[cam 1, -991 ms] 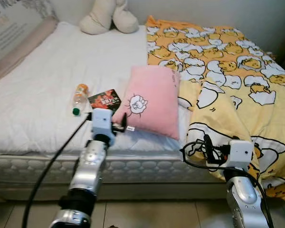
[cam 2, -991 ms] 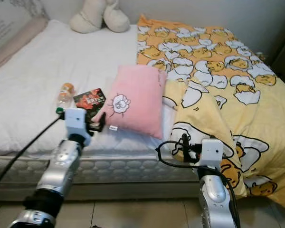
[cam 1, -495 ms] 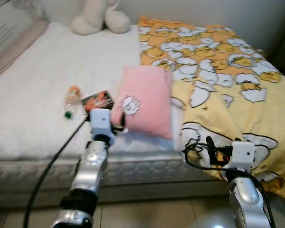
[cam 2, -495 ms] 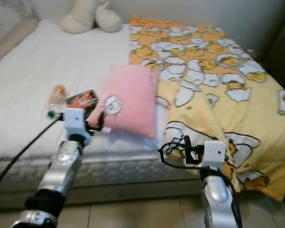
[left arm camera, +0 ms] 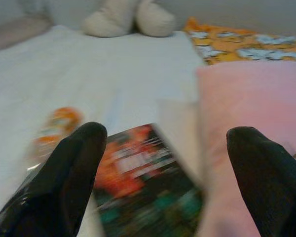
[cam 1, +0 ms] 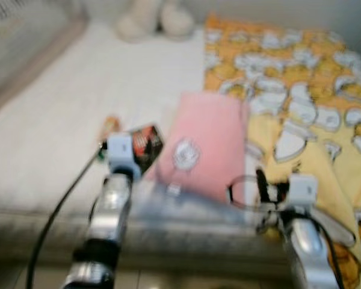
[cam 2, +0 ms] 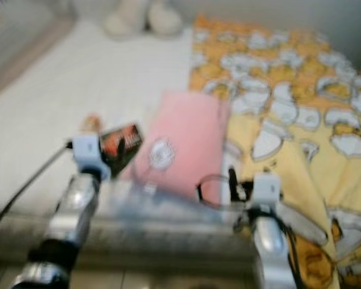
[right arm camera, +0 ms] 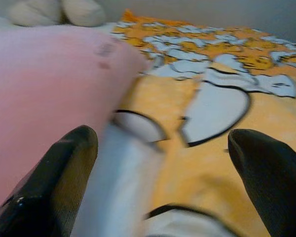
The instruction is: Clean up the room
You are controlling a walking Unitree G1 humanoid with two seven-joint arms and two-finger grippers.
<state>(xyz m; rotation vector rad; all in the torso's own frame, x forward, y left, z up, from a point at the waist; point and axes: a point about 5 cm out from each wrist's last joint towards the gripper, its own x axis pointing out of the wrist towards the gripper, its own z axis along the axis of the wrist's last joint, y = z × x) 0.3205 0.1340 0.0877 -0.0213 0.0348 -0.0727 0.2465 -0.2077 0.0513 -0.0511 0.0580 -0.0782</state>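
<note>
The head views are blurred. A dark red snack packet (cam 1: 145, 143) lies on the white sheet beside a pink pillow (cam 1: 204, 144). A small bottle (cam 1: 110, 125) with an orange label lies just left of the packet. My left gripper (left arm camera: 163, 163) is open and low over the bed's near edge, with the packet (left arm camera: 143, 182) lying between and ahead of its fingers (left arm camera: 71, 173). My right gripper (right arm camera: 163, 168) is open too, held at the bed's edge between the pillow (right arm camera: 44, 84) and the yellow duvet (right arm camera: 222, 148).
The yellow duck-print duvet (cam 1: 301, 90) covers the bed's right half. A cream plush toy (cam 1: 156, 21) sits at the far end. The white sheet (cam 1: 54, 114) stretches to the left, and the mattress side (cam 1: 42, 223) runs along the front.
The whole picture has shifted and blurred, so the camera has moved. The bed looks nearer, and both grippers now stand over its near edge, the left one close to the packet.
</note>
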